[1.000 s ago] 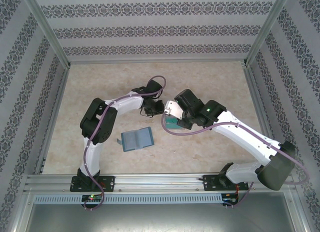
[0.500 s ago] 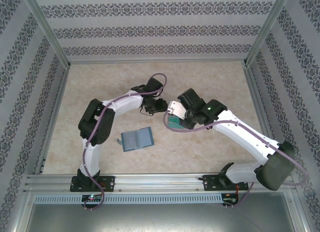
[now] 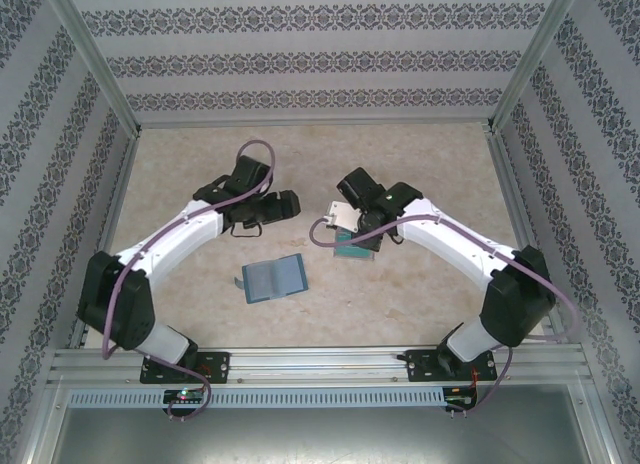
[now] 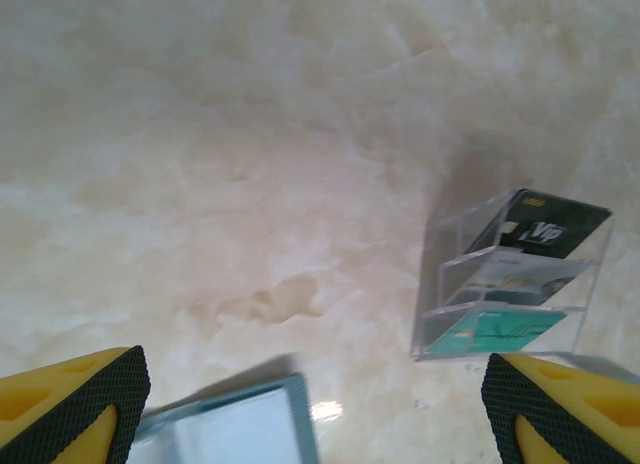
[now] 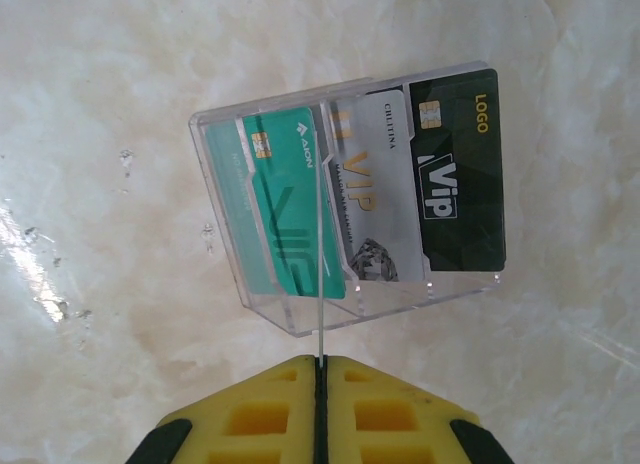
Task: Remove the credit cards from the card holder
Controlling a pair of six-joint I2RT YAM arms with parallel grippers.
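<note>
The card holder, a teal-blue wallet, lies open on the table with both pale panels bare; its corner shows in the left wrist view. My left gripper hovers beyond it, open and holding nothing. My right gripper is shut on a thin pale card seen edge-on, held above a clear stand. In the stand lean a teal credit card, a silver one and a black one. From above, the held card sits just over the stand.
The clear stand stands right of the wallet on the marble-patterned table. Metal frame posts and patterned walls close in the left, right and far sides. A metal rail runs along the near edge.
My left gripper has opened and drawn back to the left, away from the right gripper. My right gripper, still shut on its card, has shifted slightly toward the far side.
</note>
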